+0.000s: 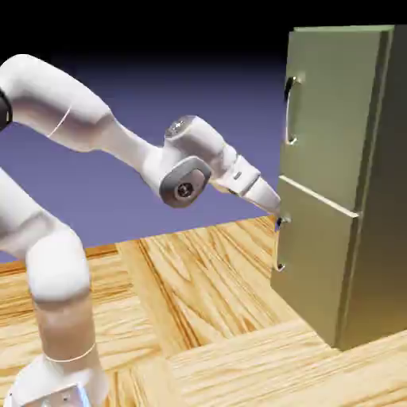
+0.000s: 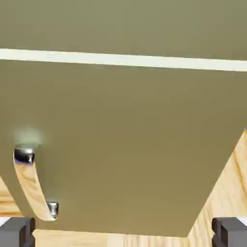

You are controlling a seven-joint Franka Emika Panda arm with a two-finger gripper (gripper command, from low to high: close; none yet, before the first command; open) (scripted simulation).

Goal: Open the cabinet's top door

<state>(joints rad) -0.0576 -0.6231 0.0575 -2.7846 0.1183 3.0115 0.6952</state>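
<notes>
The olive-green cabinet (image 1: pixel 374 238) stands at the right of the exterior view. Its top door (image 1: pixel 330 111) is shut and carries a long curved silvery handle (image 1: pixel 291 111) near its left edge. My gripper (image 1: pixel 275 208) hovers just in front of the seam between the two doors, well below that handle and close to the lower door's small handle (image 1: pixel 280 242). In the hand view the lower door (image 2: pixel 130 144) fills most of the picture, its small handle (image 2: pixel 34 185) at the left, and a strip of the top door (image 2: pixel 120 24) shows above the pale seam. The gripper (image 2: pixel 123 235) is open, with nothing between its fingertips (image 2: pixel 17 232).
The cabinet rests on a wooden table (image 1: pixel 207 310) that stretches from it toward the arm's base. The white arm (image 1: pixel 95 131) arches in from the left. A blue-violet backdrop lies behind.
</notes>
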